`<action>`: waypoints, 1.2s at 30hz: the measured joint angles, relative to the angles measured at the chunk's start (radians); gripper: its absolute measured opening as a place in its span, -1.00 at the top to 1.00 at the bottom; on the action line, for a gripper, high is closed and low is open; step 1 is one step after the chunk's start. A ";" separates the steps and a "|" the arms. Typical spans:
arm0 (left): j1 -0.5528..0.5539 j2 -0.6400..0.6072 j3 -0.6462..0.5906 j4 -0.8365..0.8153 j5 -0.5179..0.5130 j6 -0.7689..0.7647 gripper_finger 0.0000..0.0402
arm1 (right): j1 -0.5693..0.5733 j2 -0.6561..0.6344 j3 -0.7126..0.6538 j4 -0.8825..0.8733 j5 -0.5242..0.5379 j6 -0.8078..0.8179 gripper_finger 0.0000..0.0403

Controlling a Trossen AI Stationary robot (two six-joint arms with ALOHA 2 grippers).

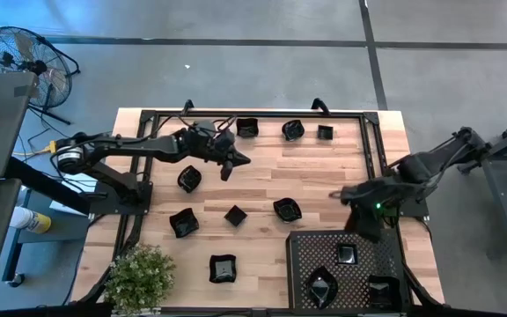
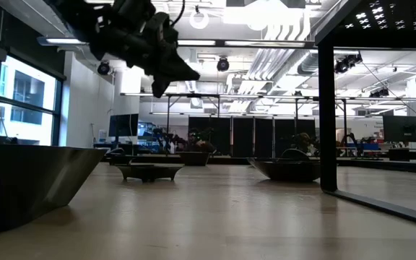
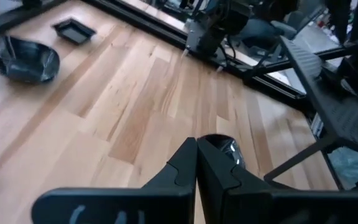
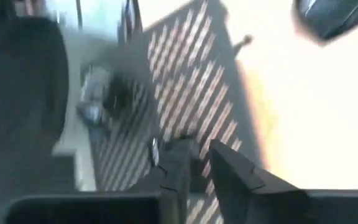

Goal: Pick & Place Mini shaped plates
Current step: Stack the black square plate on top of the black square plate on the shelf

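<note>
The mini shaped plates [image 1: 236, 214] lie scattered over the wooden counter [image 1: 262, 176]: three along the far edge, several around the middle, one near the front beside a potted plant [image 1: 139, 277]. Three more already sit in the perforated tray [image 1: 302, 255] at the front right corner. The right gripper [image 1: 352, 231] hangs over the tray's far edge, its fingers [image 4: 179, 163] slightly parted with nothing between them, so a plate looks just dropped off. To finish that step well, it should lift straight up clear of the tray wall before swinging back toward the loose plates. The left gripper [image 1: 227, 169] hovers above the counter's middle, fingers [image 3: 188, 171] clenched together and empty, with a roundish plate [image 3: 225, 146] just past the tips; it must spread them before going down on a rim. The black frame [image 1: 372, 150] around the counter stands close to the right arm's path, and a fan [image 1: 25, 57] sits off on the floor.
</note>
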 joint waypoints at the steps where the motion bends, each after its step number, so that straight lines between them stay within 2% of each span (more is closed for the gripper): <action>1: 0.000 -0.002 -0.025 0.031 0.001 -0.018 1.00 | -0.017 -0.008 0.002 0.013 0.031 -0.014 0.82; 4: 0.000 -0.002 -0.116 0.181 0.001 -0.091 1.00 | -0.084 -0.018 -0.007 0.061 0.105 -0.083 0.97; 7: 0.000 -0.002 -0.202 0.319 -0.020 -0.158 1.00 | -0.172 -0.013 -0.057 0.161 0.133 -0.158 0.94; 12: -0.001 -0.002 -0.256 0.361 -0.050 -0.180 1.00 | -0.343 0.034 -0.202 0.467 0.035 -0.224 0.98; 16: -0.008 -0.002 -0.258 0.368 -0.049 -0.179 1.00 | -0.454 0.091 -0.281 0.572 -0.002 -0.235 0.96; 21: -0.015 -0.002 -0.258 0.370 -0.039 -0.179 1.00 | -0.598 0.142 -0.302 0.571 0.110 -0.227 0.98; 24: -0.016 -0.002 -0.258 0.370 -0.040 -0.179 1.00 | -0.720 0.149 -0.301 0.559 0.167 -0.158 0.92; 30: -0.016 -0.002 -0.258 0.363 -0.040 -0.180 1.00 | -0.969 0.150 -0.301 0.414 0.324 -0.060 0.61; 33: -0.016 -0.002 -0.258 0.362 -0.040 -0.179 1.00 | -1.056 0.163 -0.301 0.344 0.423 -0.026 0.44; 36: -0.016 -0.002 -0.258 0.362 -0.047 -0.179 1.00 | -1.121 0.192 -0.301 0.340 0.458 -0.007 0.29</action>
